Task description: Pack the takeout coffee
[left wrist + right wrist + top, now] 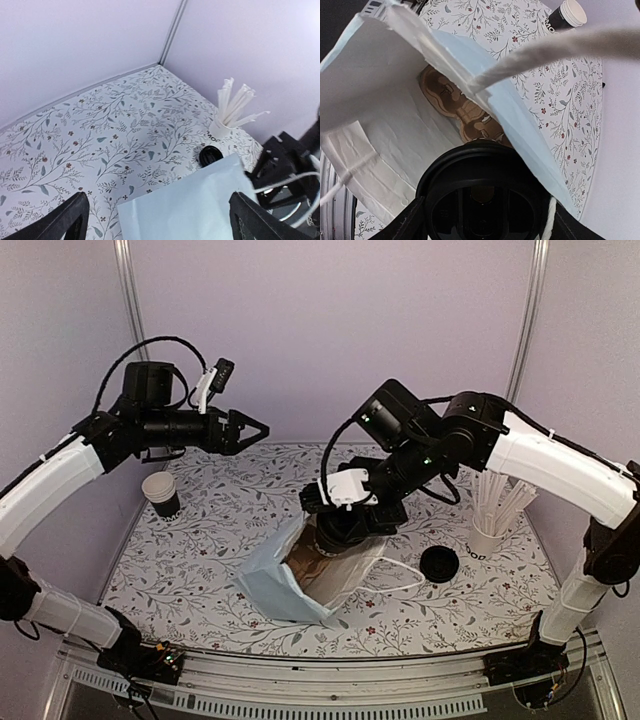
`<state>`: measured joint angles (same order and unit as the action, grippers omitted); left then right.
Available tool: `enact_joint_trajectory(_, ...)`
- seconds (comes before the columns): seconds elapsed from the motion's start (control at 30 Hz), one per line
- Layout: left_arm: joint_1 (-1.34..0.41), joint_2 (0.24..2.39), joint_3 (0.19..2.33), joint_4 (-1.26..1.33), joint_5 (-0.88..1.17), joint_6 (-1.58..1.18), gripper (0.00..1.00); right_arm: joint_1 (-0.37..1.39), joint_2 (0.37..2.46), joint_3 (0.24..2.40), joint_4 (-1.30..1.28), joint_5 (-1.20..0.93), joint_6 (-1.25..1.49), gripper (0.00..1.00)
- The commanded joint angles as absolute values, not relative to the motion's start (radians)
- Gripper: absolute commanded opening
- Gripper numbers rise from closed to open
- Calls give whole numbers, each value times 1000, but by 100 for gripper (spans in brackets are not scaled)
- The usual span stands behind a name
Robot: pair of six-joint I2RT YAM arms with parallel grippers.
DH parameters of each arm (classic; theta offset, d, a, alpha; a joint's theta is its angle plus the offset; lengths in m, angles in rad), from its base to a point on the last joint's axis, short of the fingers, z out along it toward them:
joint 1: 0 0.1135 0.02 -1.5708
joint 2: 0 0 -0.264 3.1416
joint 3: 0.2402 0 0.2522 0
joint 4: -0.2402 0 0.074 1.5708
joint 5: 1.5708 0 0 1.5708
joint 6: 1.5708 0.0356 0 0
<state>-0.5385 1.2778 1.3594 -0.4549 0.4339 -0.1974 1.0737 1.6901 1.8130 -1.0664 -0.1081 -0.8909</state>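
**Lower the cup straight into the carrier**

With the right end effector pinching the lidded coffee cup by its sides at the mouth of the bag, hold that pinch firm and the cup upright. Aim for a pocket of the cardboard carrier inside the bag, visible just past the lid in the right wrist view. Steer clear of the pale-blue wall folding in over one side of the opening, and of the white cord handle crossing above it. Brush neither on the way down: a light paper bag, likely to slide or buckle at a nudge. Descend slowly and without tilt, to avoid a spill under the lid. Let go only once the base seats in the carrier; cannot tell from these views how far above it the base hangs.

Leave the left end effector, spread wide with nothing in it and raised above the far-left part of the counter, out of the path, or bring it down to steady the bag's rim if needed. Ignore the open cup, the loose lid and the stirrer cup.
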Motion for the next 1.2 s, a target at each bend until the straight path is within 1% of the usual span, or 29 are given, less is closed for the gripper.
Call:
enact_joint_trajectory(0.0,-458,1399,1202,-325,408,-250,100,1103,1640,1763,-1027,-77,-923,52)
enact_joint_trajectory(0.07,-454,1461,1147,-276,426,-254,99,1119,1624,1720,-1004,-61,-929,52)
enact_joint_trajectory(0.23,-460,1575,1059,-132,515,-300,90,1162,1597,1648,-960,-15,-944,51)
enact_joint_trajectory(0.33,-467,1598,1039,-113,506,-309,89,1167,1609,1677,-950,-20,-948,51)
enact_joint_trajectory(0.53,-469,1640,1035,-135,517,-306,89,1175,1676,1803,-942,-80,-943,51)
enact_joint_trajectory(0.87,-484,1714,1047,-114,596,-289,87,1186,1712,1734,-842,-6,-922,49)
enact_joint_trajectory(1.07,-494,1740,1073,-107,615,-291,84,1194,1699,1742,-916,-29,-912,49)
enact_joint_trajectory(1.17,-497,1744,1080,-100,626,-299,80,1210,1684,1747,-973,-56,-896,49)
